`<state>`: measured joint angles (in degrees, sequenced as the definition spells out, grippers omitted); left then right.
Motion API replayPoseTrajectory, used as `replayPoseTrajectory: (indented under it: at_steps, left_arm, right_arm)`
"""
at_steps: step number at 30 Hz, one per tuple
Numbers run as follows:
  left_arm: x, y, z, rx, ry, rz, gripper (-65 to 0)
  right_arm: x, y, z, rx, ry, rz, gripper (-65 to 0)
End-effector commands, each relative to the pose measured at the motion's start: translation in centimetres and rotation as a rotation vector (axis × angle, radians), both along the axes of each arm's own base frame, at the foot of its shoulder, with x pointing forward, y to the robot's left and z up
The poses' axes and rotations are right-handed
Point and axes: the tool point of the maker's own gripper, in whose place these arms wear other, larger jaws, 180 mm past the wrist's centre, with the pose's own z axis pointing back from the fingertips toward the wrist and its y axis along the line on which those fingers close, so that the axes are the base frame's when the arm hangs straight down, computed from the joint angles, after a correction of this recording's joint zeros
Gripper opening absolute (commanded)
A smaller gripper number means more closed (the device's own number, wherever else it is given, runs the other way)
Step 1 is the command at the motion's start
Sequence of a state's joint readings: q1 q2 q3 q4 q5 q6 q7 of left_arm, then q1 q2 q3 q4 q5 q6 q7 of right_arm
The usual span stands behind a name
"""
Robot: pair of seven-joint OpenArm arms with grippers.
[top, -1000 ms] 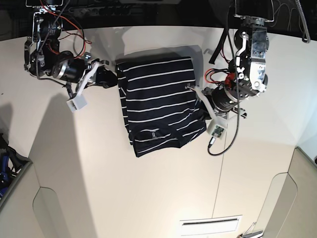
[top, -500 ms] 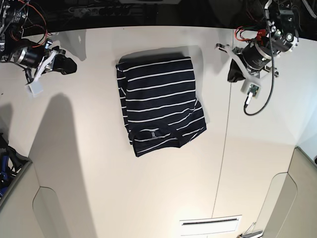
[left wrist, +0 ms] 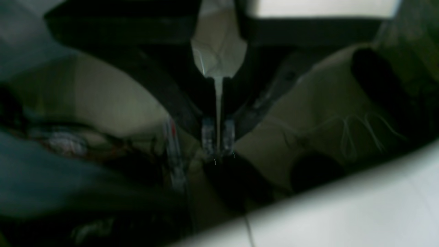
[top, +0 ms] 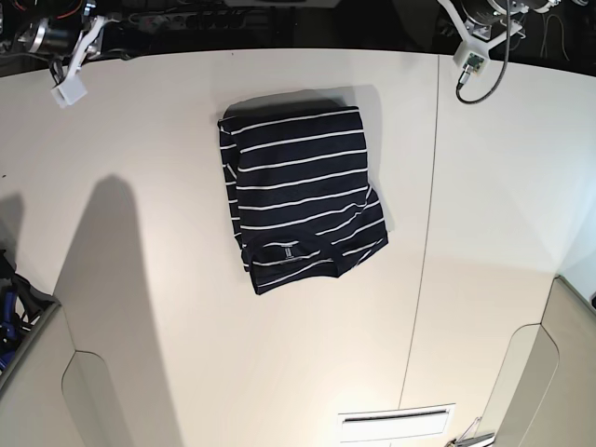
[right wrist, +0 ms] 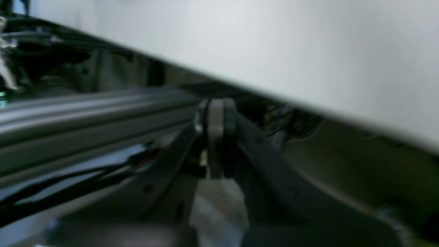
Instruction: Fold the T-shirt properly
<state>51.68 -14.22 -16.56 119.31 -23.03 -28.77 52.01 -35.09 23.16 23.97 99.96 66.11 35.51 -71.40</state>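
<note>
The T-shirt (top: 300, 196), dark navy with thin white stripes, lies folded into a compact rectangle on the white table (top: 168, 279), its neck label toward the near edge. No gripper touches it. Both arms are drawn back to the table's far corners: the left-wrist arm (top: 477, 37) at top right, the right-wrist arm (top: 70, 65) at top left. In the left wrist view my left gripper (left wrist: 218, 137) is shut and empty, past the table's edge. In the right wrist view my right gripper (right wrist: 216, 137) is shut and empty. The shirt shows in neither wrist view.
A thin seam (top: 426, 233) runs down the table right of the shirt. Grey panels stand at the lower left (top: 37, 391) and lower right (top: 559, 372). A white slot (top: 396, 424) lies near the bottom edge. Dark cables and frame parts sit beyond the far edge.
Both arms have pulled away from the shirt's sides, up and outward to the far corners. The folded shirt has not moved.
</note>
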Motion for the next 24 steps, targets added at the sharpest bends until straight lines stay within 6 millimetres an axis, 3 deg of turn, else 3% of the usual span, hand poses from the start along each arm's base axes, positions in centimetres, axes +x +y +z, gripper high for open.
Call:
replayPoseTrajectory:
  at_steps: [1,7,14,19,24]
  left_arm:
    - [-1.3,0.0,0.3,0.0,0.026,-0.009,-62.5]
    - [-8.0,0.3,-0.3,-0.045,0.205,0.004,-62.5]
    - [-14.7,1.8,-4.7,-0.091,0.348,0.01,-62.5]
    - [-16.8,1.9,-8.6,-0.14,0.364,-0.014,-62.5]
    - [-18.4,0.9,-13.6,-0.142,0.474,-0.039,-62.5]
  right_arm:
    - [-0.8,0.3,0.6,0.03,0.014,0.02,-65.0]
    - [-7.3,2.3,-0.2,0.086,0.198,0.106,-65.0]
    - [-14.2,3.7,-4.5,0.061,0.412,0.159,-65.0]
    - [-17.5,3.6,-9.3,-0.032,0.422,0.115,-65.0]
    - [-21.3,2.3,-13.6,-0.173,0.467,0.287,-65.0]
